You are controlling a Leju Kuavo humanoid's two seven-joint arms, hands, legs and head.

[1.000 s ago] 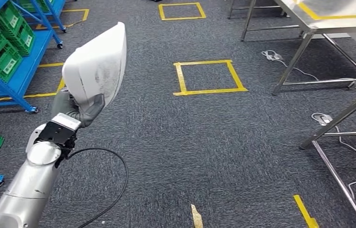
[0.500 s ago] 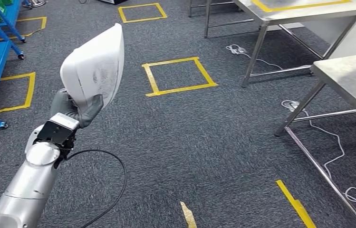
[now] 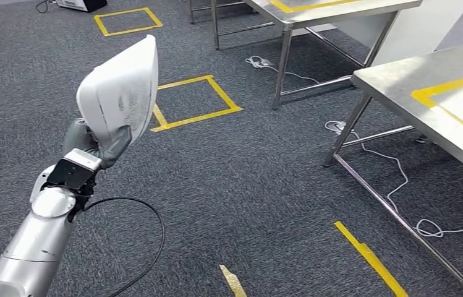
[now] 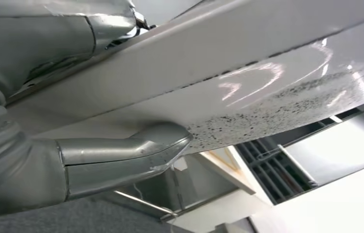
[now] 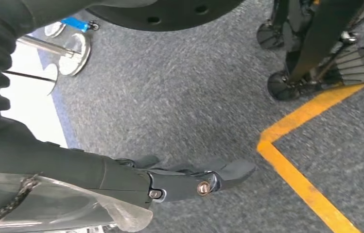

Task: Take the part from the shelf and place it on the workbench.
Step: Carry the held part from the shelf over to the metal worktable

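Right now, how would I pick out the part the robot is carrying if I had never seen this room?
Start at the silver left arm rising from the lower left over the dark grey carpet. At its end, the left hand grips a white shell-like part by its lower edge. It is the one thing held up off the floor, smooth, curved and speckled with dark marks.

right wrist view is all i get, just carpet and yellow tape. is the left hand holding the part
Observer: Yes, the left hand grips the white part by its lower edge, raised above the carpet.
Operator: any workbench near
Observer: A steel workbench with a yellow tape outline stands ahead to the right, nothing resting on its visible top.
Operator: how does the thumb sit on the part
Observer: In the left wrist view the grey thumb presses flat against the part's speckled face.
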